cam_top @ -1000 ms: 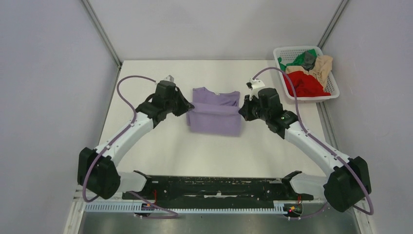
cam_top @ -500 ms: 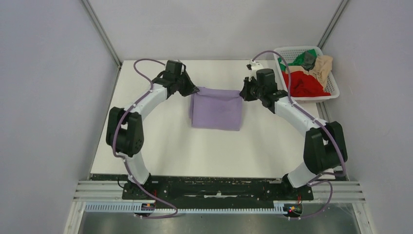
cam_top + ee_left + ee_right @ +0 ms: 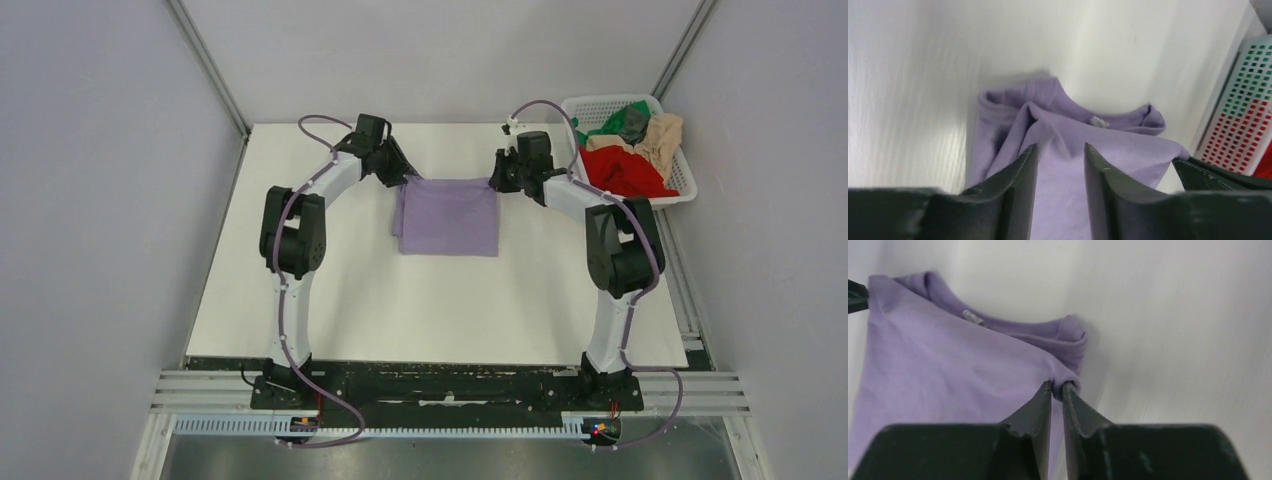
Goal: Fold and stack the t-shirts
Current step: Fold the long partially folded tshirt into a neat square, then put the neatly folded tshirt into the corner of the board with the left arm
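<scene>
A purple t-shirt [image 3: 448, 218] lies folded into a rectangle at the back middle of the white table [image 3: 400, 300]. Its collar end [image 3: 1088, 112] points away from the arms, under the folded-over top layer. My left gripper [image 3: 404, 180] sits at the shirt's far left corner. In the left wrist view its jaws [image 3: 1060, 146] stand apart with purple cloth lying loose below the gap. At the far right corner is my right gripper [image 3: 497, 183]. There the narrow jaws [image 3: 1057, 385] pinch a bunched fold of the shirt [image 3: 948, 370] at their tips.
A white plastic basket [image 3: 585, 105] stands at the back right corner, holding red [image 3: 625, 172], green and beige garments. The booth's grey walls close in the table on three sides. Both arms reach far forward over the table.
Both arms carried the shirt's near edge away from me and over, laying it onto the collar end. The left jaws have opened off the cloth; the right jaws have eased slightly.
</scene>
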You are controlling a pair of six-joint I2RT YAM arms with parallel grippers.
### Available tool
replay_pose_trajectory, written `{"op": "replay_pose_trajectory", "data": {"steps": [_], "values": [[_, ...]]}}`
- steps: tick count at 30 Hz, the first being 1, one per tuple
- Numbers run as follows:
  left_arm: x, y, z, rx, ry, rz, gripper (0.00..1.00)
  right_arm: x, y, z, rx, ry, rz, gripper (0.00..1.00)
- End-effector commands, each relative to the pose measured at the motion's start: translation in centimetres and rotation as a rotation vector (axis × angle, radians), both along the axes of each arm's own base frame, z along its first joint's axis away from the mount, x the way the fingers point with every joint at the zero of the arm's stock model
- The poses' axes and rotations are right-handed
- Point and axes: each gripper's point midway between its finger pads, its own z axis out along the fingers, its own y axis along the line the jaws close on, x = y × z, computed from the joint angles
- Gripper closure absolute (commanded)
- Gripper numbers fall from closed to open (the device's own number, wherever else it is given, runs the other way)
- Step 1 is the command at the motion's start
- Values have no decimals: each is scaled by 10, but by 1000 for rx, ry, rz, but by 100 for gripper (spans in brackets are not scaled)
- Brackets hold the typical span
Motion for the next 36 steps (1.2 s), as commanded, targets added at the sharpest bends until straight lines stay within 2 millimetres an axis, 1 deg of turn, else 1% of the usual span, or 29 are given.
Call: {"op": "replay_pose_trajectory", "data": {"steps": [1,2,3,4,6,7,8,10,13,15,17,20,24,25,29,30,32,34,36], "values": [[26,1,13,-25,-25,-28,26,53,3,20,22,-121,3,58],[27,-1,21,-29,-38,-35,3,57,2,23,11,-118,11,37],[27,-2,29,-25,-58,-48,0,57,0,29,-1,-112,16,17],[24,-1,35,-11,-74,-55,0,55,-1,36,-9,-123,19,3],[12,6,41,38,-83,-60,0,43,-6,51,-10,-153,10,2],[4,10,41,63,-82,-66,0,33,-9,56,-10,-158,1,2],[-5,12,41,80,-79,-76,0,28,-13,63,-3,-187,-14,2],[-25,14,28,113,-52,-116,0,5,-20,67,6,-190,-44,2],[-51,10,6,167,-5,-193,0,-25,-26,69,31,-180,-60,2],[-61,9,-11,212,19,-223,0,-45,-31,73,41,-181,-65,2],[-63,11,-24,240,39,-228,1,-61,-35,79,47,-193,-71,2],[-64,12,-39,259,64,-222,10,-79,-44,90,40,-227,-96,2],[-66,10,-54,321,74,-230,31,-97,-55,104,14,-274,-111,2],[-68,11,-60,344,89,-228,40,-101,-58,104,6,-276,-117,2],[-68,13,-74,396,113,-223,67,-116,-69,108,-15,-302,-146,2],[-67,13,-76,400,120,-222,77,-119,-72,109,-20,-308,-154,2],[-63,23,-79,456,134,-194,98,-123,-76,112,-30,-325,-161,2],[-59,36,-77,528,135,-167,98,-126,-78,119,-39,-351,-157,2],[-50,55,-67,636,115,-131,98,-126,-86,120,-68,-372,-185,2]]}}
